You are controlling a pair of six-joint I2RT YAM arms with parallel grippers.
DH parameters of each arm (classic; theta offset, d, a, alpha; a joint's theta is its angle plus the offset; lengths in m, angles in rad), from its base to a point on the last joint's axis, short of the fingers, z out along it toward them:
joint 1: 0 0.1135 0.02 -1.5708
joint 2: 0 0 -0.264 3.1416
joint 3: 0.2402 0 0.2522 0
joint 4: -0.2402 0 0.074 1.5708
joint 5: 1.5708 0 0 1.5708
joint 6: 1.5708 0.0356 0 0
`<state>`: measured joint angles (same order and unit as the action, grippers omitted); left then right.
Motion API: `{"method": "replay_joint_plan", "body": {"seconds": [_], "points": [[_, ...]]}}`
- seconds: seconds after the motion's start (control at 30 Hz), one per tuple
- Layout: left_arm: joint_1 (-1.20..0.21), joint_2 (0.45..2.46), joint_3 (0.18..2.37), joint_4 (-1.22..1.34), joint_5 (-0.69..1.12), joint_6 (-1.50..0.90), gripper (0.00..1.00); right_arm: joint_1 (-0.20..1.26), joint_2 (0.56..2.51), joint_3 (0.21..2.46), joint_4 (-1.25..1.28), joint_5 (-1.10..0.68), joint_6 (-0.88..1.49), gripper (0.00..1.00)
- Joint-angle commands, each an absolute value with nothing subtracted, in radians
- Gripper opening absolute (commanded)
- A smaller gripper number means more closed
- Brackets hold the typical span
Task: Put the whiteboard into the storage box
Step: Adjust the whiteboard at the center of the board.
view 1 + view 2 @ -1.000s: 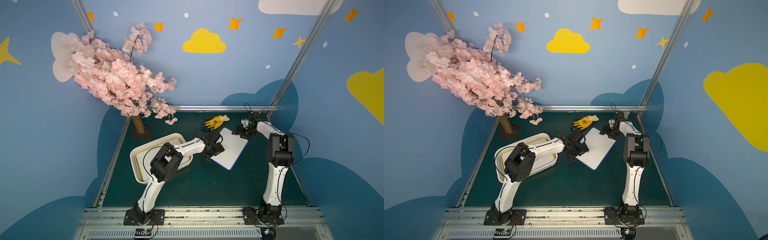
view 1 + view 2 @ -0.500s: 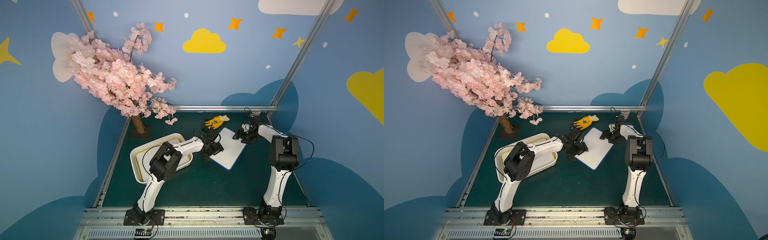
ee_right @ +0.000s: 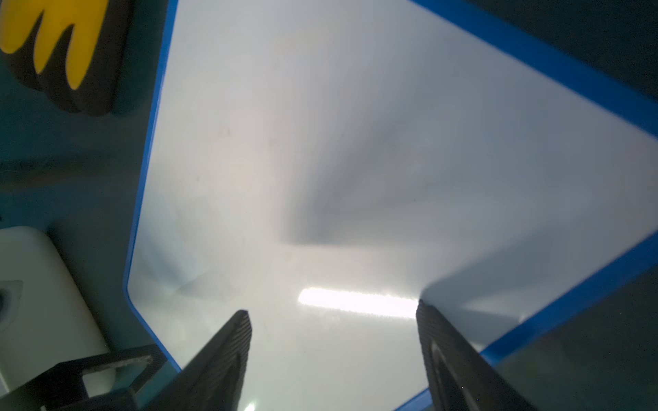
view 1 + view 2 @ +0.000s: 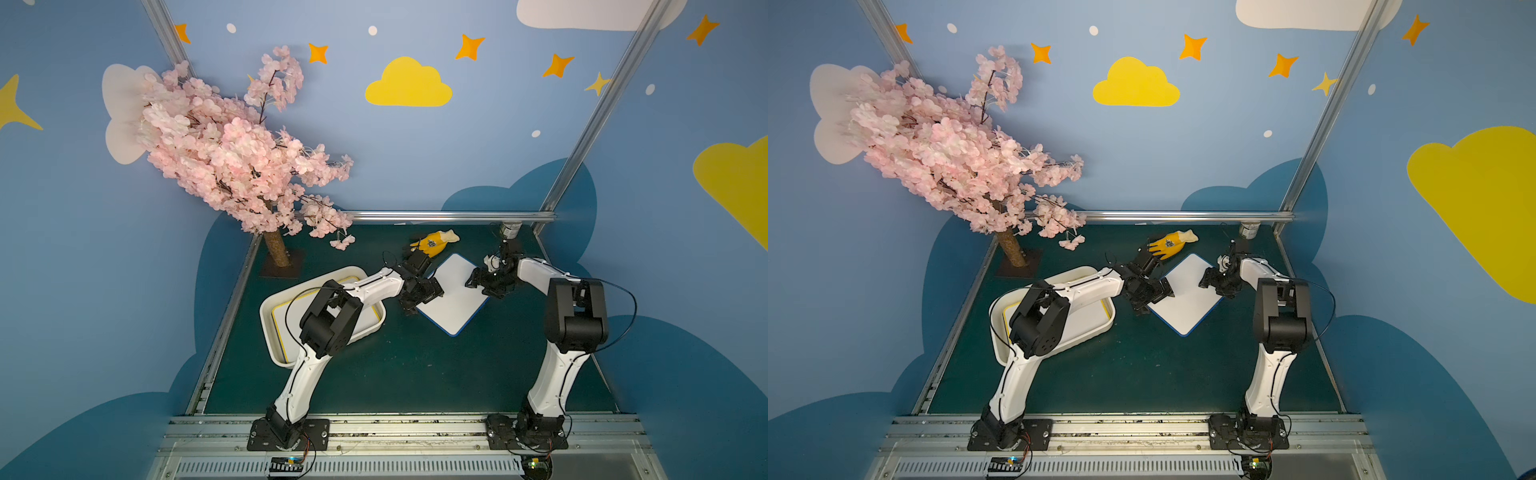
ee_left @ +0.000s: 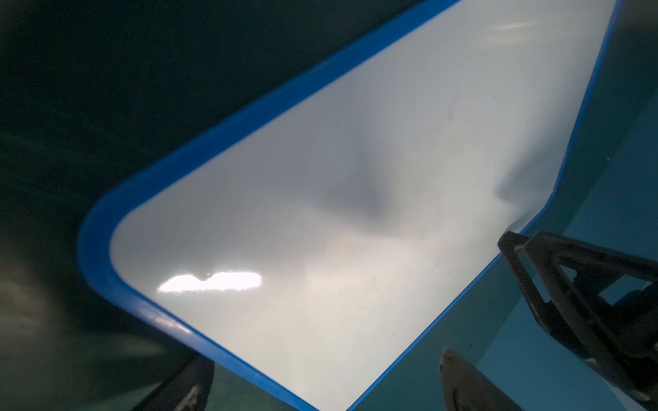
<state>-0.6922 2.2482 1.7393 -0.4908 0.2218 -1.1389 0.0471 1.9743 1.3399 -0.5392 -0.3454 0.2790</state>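
Observation:
A blue-rimmed whiteboard (image 4: 455,299) (image 4: 1187,303) lies cornerwise on the green table, right of the storage box (image 4: 267,332) (image 4: 995,332). The box is a shallow white tray, and a yellow-rimmed board (image 4: 280,332) lies inside it. My left gripper (image 4: 424,297) (image 5: 327,391) is open at the whiteboard's left side; one corner of the whiteboard (image 5: 356,213) sits between its fingers. My right gripper (image 4: 478,282) (image 3: 334,338) is open low over the whiteboard's right edge, with only the white surface (image 3: 320,160) between its fingers. Whether either touches the board, I cannot tell.
A yellow glove (image 4: 434,243) (image 3: 53,35) lies just behind the whiteboard. A small can (image 4: 510,229) stands in the back right corner. A pink blossom tree (image 4: 232,153) rises at the back left, overhanging the table there. My left arm stretches across the storage box.
My right gripper has moved toward the front, along the whiteboard's right edge. The whiteboard has shifted slightly left. The left gripper has stayed at its edge.

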Motion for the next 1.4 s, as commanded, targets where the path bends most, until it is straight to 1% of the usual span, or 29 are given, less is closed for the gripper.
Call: {"method": "replay_joint_plan", "body": {"seconds": [0.0,0.2,0.33,0.43,0.53,0.63,0.77,0.9,1.1,1.37], "points": [[-0.652,2.34,1.723,-0.503,0.157,-1.078,0.99,0.059,1.961,1.279,-0.591,-0.296,0.31,0.75],[-0.637,2.356,1.733,-0.513,0.159,-1.069,0.99,0.064,1.897,1.195,-0.566,-0.292,0.337,0.75],[-0.626,2.346,1.706,-0.502,0.159,-1.075,0.99,0.064,1.811,1.148,-0.537,-0.261,0.357,0.74],[-0.621,2.335,1.69,-0.507,0.149,-1.074,0.99,0.055,1.74,1.146,-0.488,-0.25,0.379,0.75],[-0.618,2.331,1.68,-0.509,0.148,-1.079,0.99,0.041,1.72,1.182,-0.44,-0.237,0.393,0.77],[-0.619,2.325,1.668,-0.511,0.146,-1.084,0.99,0.023,1.766,1.286,-0.455,-0.209,0.386,0.78],[-0.623,2.32,1.64,-0.488,0.154,-1.113,0.99,-0.021,1.886,1.454,-0.479,-0.162,0.375,0.8],[-0.634,2.321,1.643,-0.495,0.142,-1.119,0.99,-0.086,2.008,1.59,-0.483,-0.195,0.404,0.82],[-0.64,2.33,1.655,-0.496,0.152,-1.124,0.99,-0.143,2.164,1.711,-0.469,-0.284,0.454,0.83],[-0.644,2.34,1.656,-0.483,0.162,-1.128,0.99,-0.147,2.29,1.78,-0.451,-0.36,0.48,0.83]]}}
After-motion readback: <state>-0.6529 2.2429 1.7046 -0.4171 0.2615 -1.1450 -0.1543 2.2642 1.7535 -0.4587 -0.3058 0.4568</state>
